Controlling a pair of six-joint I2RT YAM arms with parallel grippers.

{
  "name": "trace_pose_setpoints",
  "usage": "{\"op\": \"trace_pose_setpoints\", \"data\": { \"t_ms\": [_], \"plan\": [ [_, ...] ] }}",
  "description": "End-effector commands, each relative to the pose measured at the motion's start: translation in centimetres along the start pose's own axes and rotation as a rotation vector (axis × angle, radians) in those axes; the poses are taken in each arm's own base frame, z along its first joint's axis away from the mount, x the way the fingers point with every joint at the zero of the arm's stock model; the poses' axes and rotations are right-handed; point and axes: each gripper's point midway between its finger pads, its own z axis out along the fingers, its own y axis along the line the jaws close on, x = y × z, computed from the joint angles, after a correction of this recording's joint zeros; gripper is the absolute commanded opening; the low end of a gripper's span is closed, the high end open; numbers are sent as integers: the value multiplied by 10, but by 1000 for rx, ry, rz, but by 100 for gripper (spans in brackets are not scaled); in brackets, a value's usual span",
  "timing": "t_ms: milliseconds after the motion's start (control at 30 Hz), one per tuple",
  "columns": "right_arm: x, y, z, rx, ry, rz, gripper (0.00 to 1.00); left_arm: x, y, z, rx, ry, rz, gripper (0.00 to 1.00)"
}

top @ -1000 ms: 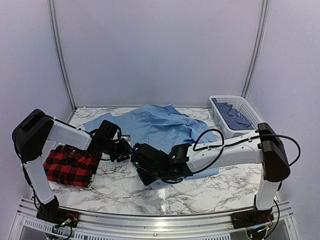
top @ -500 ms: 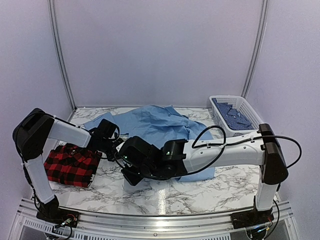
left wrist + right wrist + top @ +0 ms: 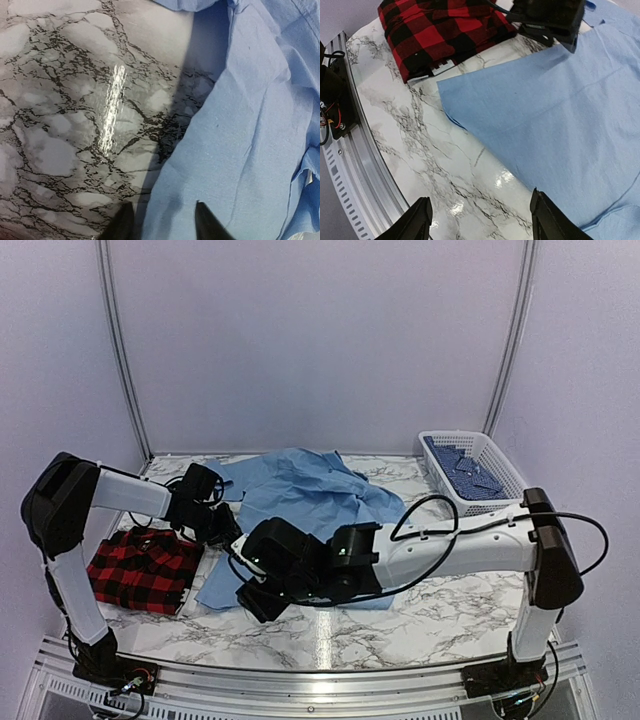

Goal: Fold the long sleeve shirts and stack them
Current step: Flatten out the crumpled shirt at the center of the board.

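The light blue long sleeve shirt (image 3: pixel 310 495) lies rumpled across the middle of the marble table, with a flat folded corner reaching front left. The red-and-black plaid shirt (image 3: pixel 140 570) lies folded at the left edge. My left gripper (image 3: pixel 222 525) hovers at the blue shirt's (image 3: pixel 240 150) left edge, its fingers apart over the cloth's border, open (image 3: pixel 162 220). My right gripper (image 3: pixel 255 595) is open well above the front edge of the blue shirt (image 3: pixel 560 100), with bare marble between its fingers (image 3: pixel 481 210). The plaid shirt (image 3: pixel 440 30) sits just beyond the blue shirt's front left corner.
A white plastic basket (image 3: pixel 470 475) holding dark blue patterned cloth stands at the back right. The table's metal front rail (image 3: pixel 350 150) runs close to the right gripper. My left gripper's black body (image 3: pixel 550 20) shows above the blue cloth in the right wrist view.
My right gripper carried the blue shirt's edge leftward and forward, folding it over, then opened and let go. The cloth now lies flat next to the plaid shirt.
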Motion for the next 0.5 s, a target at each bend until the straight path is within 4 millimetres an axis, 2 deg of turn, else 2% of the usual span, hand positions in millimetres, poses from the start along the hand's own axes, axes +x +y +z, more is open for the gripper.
{"op": "trace_pose_setpoints", "data": {
  "t_ms": [0, 100, 267, 400, 467],
  "plan": [
    [-10, -44, -32, 93, -54, 141, 64, -15, -2, -28, -63, -53, 87, 53],
    [10, -78, -39, 181, -32, 218, 64, -30, -9, -48, -72, -112, 114, 68],
    [28, -119, -58, 278, -50, 317, 66, -45, -24, -79, -65, -180, 159, 77],
    [48, -149, -67, 332, -38, 375, 65, -36, -44, -94, -14, -172, 198, 78],
    [59, -172, -69, 370, -25, 406, 65, -20, -62, -97, 50, -129, 220, 78]
  ]
}}
